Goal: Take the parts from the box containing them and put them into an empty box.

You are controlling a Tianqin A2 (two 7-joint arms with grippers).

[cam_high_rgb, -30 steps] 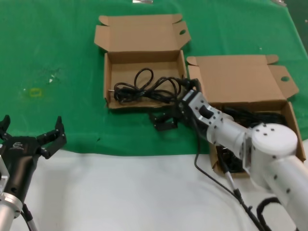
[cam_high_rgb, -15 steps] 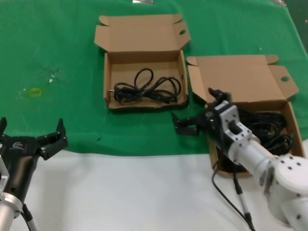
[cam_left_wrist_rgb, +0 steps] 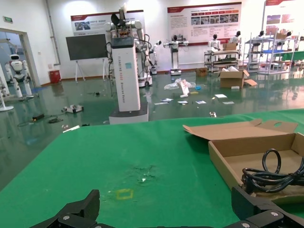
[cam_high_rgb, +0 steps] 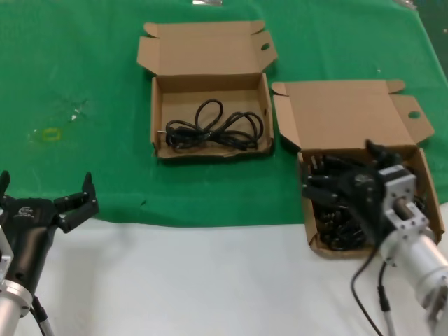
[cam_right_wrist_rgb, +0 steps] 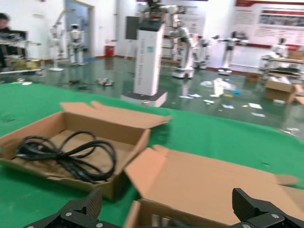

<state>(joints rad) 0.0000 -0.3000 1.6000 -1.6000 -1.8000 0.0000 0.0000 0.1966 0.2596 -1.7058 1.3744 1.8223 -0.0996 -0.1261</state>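
Two open cardboard boxes stand on the green cloth. The far box (cam_high_rgb: 210, 82) holds one coiled black cord (cam_high_rgb: 213, 129), also seen as the cord (cam_right_wrist_rgb: 66, 152) and the cord (cam_left_wrist_rgb: 273, 173) in the wrist views. The near right box (cam_high_rgb: 343, 115) holds a heap of several black cords (cam_high_rgb: 336, 227). My right gripper (cam_high_rgb: 339, 175) hovers open over that heap with nothing between its fingers; its own camera faces the box's raised flap (cam_right_wrist_rgb: 204, 175). My left gripper (cam_high_rgb: 45, 192) waits open at the front left, well above the cloth.
Green cloth (cam_high_rgb: 84, 70) covers the table's far part, with a small yellow square mark (cam_high_rgb: 51, 133) on its left side. A white surface (cam_high_rgb: 196, 280) runs along the front. The two boxes stand close together, the far box's corner near the right box's flap.
My right gripper has swung from the far box's front right corner, to the right and nearer me, to above the right box's cords. It stayed open. The left arm has not moved.
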